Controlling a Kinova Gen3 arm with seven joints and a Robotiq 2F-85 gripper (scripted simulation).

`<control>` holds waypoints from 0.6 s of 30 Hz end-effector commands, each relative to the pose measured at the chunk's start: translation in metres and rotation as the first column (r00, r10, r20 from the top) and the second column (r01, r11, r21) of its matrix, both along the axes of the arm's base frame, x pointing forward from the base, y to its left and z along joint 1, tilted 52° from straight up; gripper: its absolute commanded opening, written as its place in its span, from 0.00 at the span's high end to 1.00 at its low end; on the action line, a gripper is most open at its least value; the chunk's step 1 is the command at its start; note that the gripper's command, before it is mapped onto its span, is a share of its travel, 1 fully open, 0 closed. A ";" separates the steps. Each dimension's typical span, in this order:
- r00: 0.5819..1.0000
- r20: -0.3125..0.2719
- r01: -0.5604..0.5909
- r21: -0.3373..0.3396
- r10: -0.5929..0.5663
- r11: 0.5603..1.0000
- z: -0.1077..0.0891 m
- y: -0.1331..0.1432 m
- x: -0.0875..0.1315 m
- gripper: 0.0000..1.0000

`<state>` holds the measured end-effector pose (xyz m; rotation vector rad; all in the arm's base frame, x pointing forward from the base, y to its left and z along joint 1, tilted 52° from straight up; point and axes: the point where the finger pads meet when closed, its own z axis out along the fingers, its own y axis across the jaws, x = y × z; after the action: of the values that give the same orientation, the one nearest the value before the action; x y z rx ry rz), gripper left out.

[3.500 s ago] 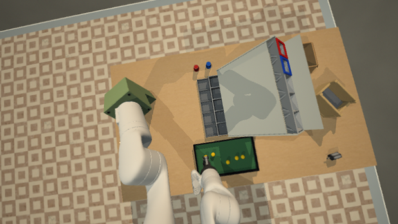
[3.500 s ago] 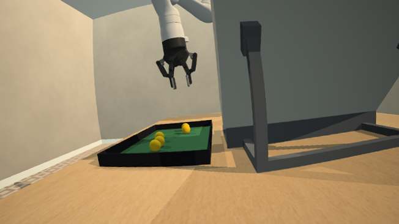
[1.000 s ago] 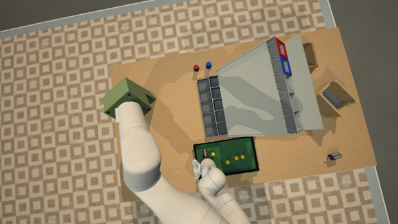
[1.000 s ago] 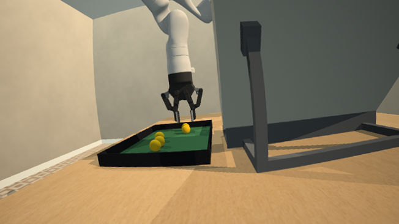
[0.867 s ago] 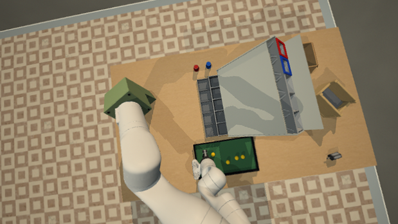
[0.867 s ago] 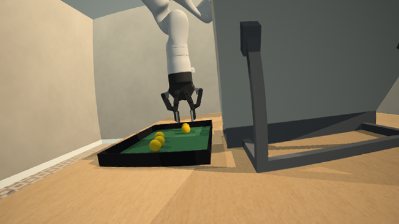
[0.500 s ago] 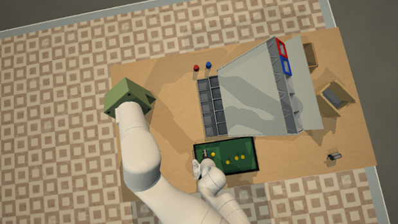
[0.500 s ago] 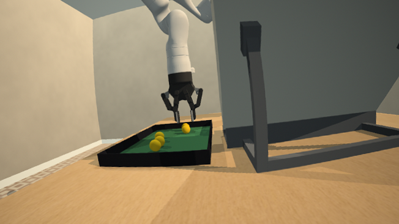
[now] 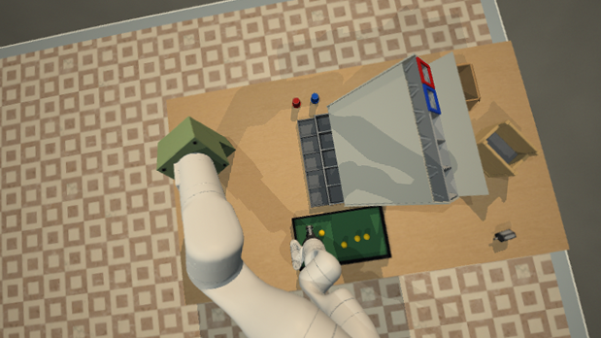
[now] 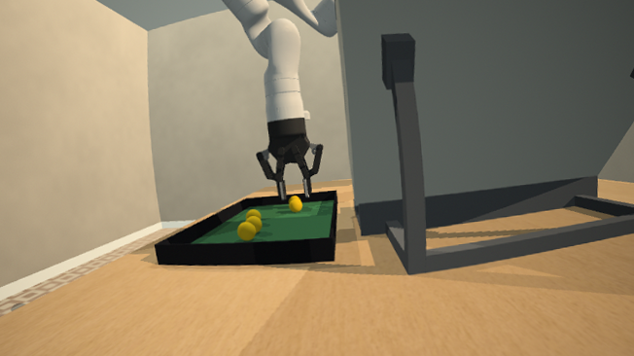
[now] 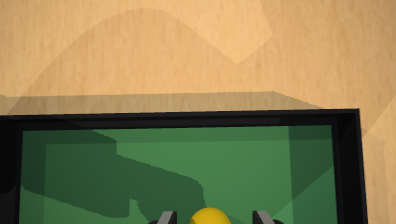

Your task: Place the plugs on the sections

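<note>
My gripper [image 10: 293, 193] hangs straight down into the near-left end of the green marble tray [image 9: 342, 234]. It is open, with a finger on each side of one yellow marble [image 10: 294, 204]. In the wrist view that marble [image 11: 210, 216] lies between the fingertips with a gap on both sides. Four more marbles [image 9: 357, 238] lie further along the tray. The red plug [image 9: 296, 101] and the blue plug [image 9: 314, 97] stand on the table beside the grey sectioned tray [image 9: 321, 159]. The red-banded funnel [image 9: 424, 73] and the blue-banded funnel [image 9: 431, 101] sit at the top of the grey cover [image 9: 385, 136].
The cover's dark support frame [image 10: 407, 161] stands right of the marble tray. Two wooden boxes [image 9: 504, 148] sit behind the cover. A small dark object [image 9: 504, 234] lies near the table's far right edge. The arm's green base [image 9: 193, 145] is at the table's left edge.
</note>
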<state>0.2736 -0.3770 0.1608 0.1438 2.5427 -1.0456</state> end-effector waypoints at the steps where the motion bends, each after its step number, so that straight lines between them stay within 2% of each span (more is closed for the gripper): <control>1: 1.000 0.000 0.000 0.000 0.000 1.000 0.000 0.000 0.000 0.50; 4: 1.000 0.000 0.000 0.000 0.000 1.000 -0.005 -0.005 0.003 0.50; 18: 1.000 0.000 0.000 0.000 0.000 1.000 -0.005 -0.005 0.003 0.50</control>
<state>0.2769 -0.3824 0.1559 0.1438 2.5426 -1.0456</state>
